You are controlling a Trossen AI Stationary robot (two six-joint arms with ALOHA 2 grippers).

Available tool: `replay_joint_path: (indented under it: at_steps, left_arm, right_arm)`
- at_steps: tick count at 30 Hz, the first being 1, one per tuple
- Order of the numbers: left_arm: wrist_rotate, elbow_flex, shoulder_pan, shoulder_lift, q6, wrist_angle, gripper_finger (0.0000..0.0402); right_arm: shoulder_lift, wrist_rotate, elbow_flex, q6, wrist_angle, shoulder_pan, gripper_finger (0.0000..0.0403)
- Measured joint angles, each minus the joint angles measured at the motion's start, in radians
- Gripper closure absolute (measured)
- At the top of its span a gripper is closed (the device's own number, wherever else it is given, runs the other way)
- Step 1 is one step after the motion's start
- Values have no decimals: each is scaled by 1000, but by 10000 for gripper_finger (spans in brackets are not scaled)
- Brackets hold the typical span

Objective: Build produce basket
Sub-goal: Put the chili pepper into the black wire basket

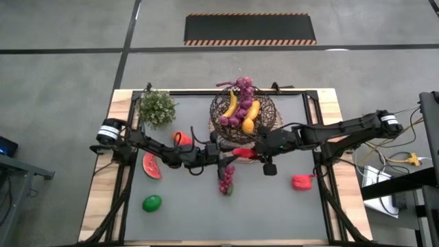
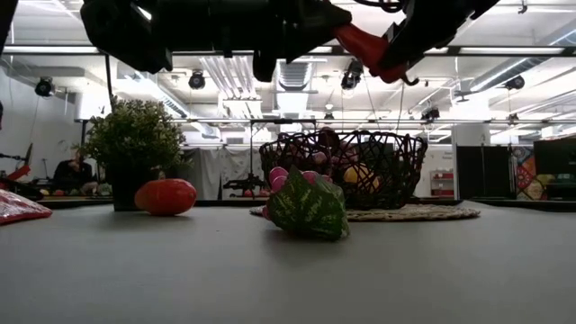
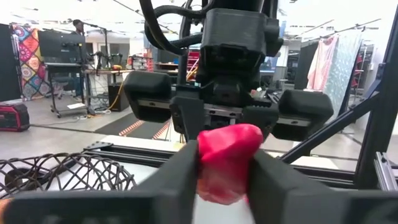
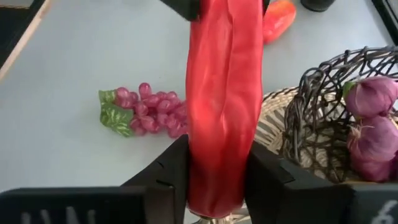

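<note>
Dark left claw (image 3: 224, 155) shut tight on one end of a long red pepper (image 4: 221, 93). Right claw (image 4: 217, 146) pinching the other end of the same pepper, fingers pressed on both sides. Held up in the air between the two claws, not touching the worktop (image 1: 274, 206). Both claws face to face, just in front of the basket (image 1: 214, 113), a bit above its rim.

Inside the basket: a yellow banana (image 1: 232, 104), another yellow-orange fruit (image 1: 252, 113) and some purple pieces (image 4: 373, 124). At the far rim of the basket, a string of purple onions (image 1: 243, 86). Under the basket, a flat woven mat (image 2: 432, 212).

On the worktop in front of the basket, right under the claws, grapes with a green leaf (image 1: 226, 180), lying on their side. Left of the basket, close by, a round red-orange fruit (image 1: 181, 138). Farther out to the front left of the basket, a watermelon slice (image 1: 151, 165), and past that, well apart from the basket, a green lime (image 1: 152, 203). To the front right of the basket, a small red piece (image 1: 300, 182), too small to tell what kind. Left of the basket at the back of the worktop, a bushy green plant (image 1: 157, 108).
</note>
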Motion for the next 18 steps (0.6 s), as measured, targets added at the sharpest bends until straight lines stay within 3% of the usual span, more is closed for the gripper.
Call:
replay_joint_path:
  at_steps: [3,10,18]
  left_arm:
    - [-2,0,0,1,-7,1,373]
    - [-9,-1,-5,2,17,-1,370]
    - [-19,-14,-11,-15,53,30,368]
  right_arm:
    - [6,1,0,-19,29,0,262]
    - [-39,2,62,-105,50,0,194]
    - [-158,2,76,-217,99,0,187]
